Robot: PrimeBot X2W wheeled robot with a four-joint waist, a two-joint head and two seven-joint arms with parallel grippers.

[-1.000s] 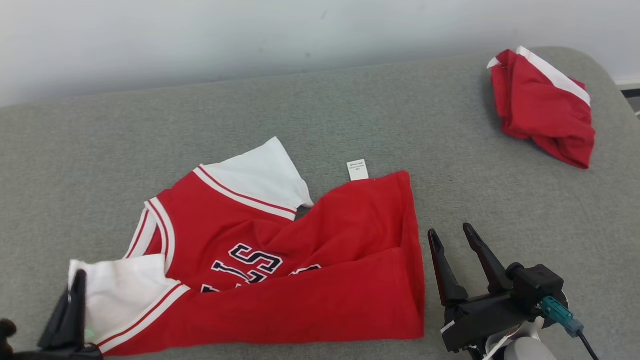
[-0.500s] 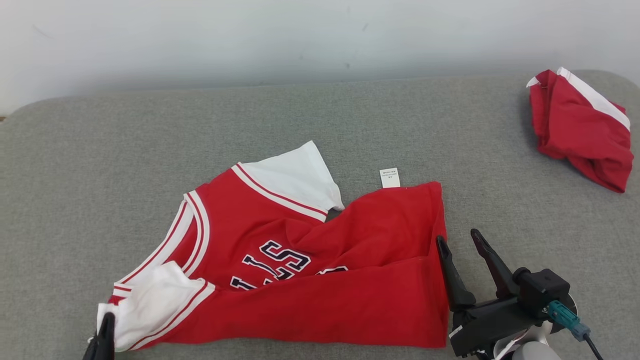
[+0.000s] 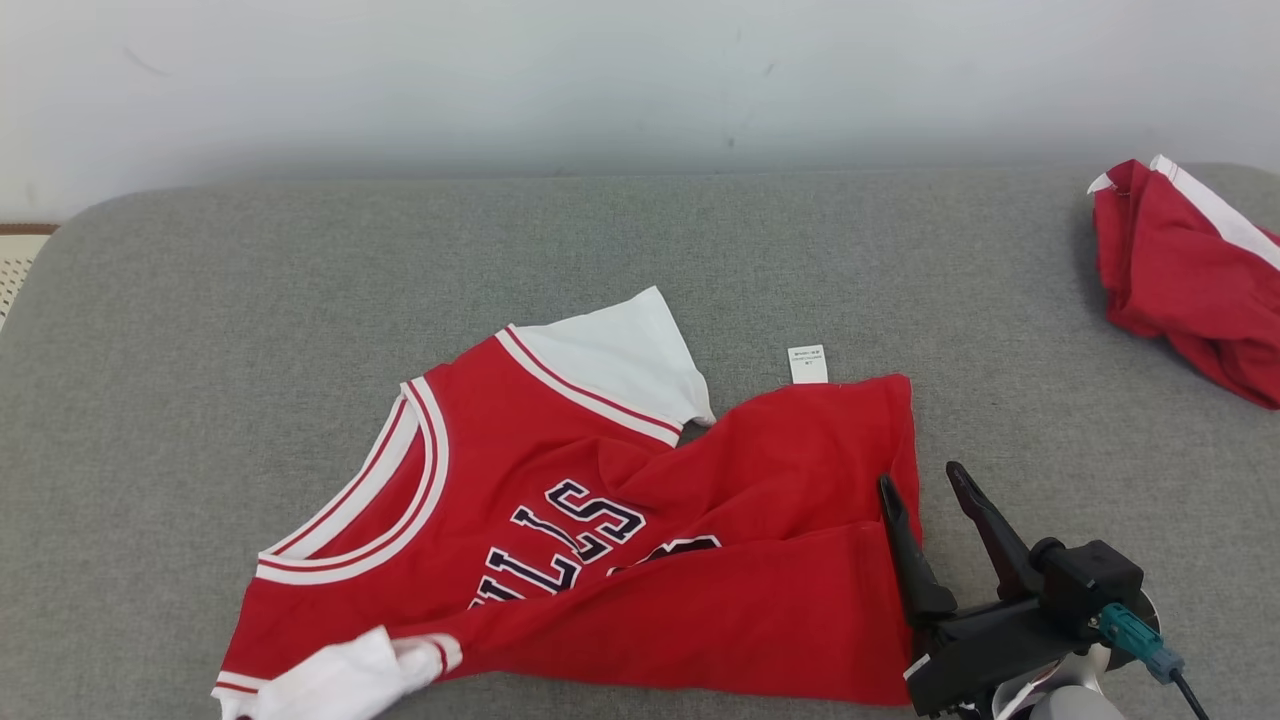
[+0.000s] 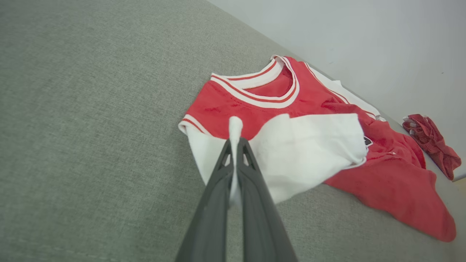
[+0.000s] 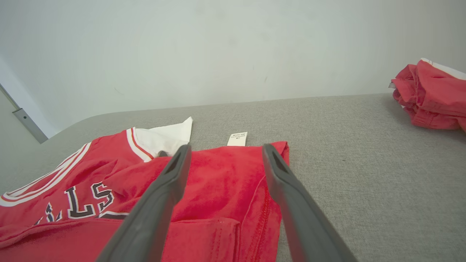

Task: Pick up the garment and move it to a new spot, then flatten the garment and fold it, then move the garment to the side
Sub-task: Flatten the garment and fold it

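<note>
Left wrist view showed the left gripper [image 4: 236,143] pinched together on a white sleeve [image 4: 309,153] of the red jersey [image 4: 382,174]; the jersey lay rumpled on the grey cushion [image 4: 91,127], stretching away beyond those fingers; the right gripper [image 3: 920,475], fingers apart, stood at the jersey's hem.

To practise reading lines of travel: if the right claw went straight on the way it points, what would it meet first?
Probably the wall, passing over the jersey: in the right wrist view the open right claw frames its red hem, the white label just beyond. How high the claw rides is unclear.
</note>
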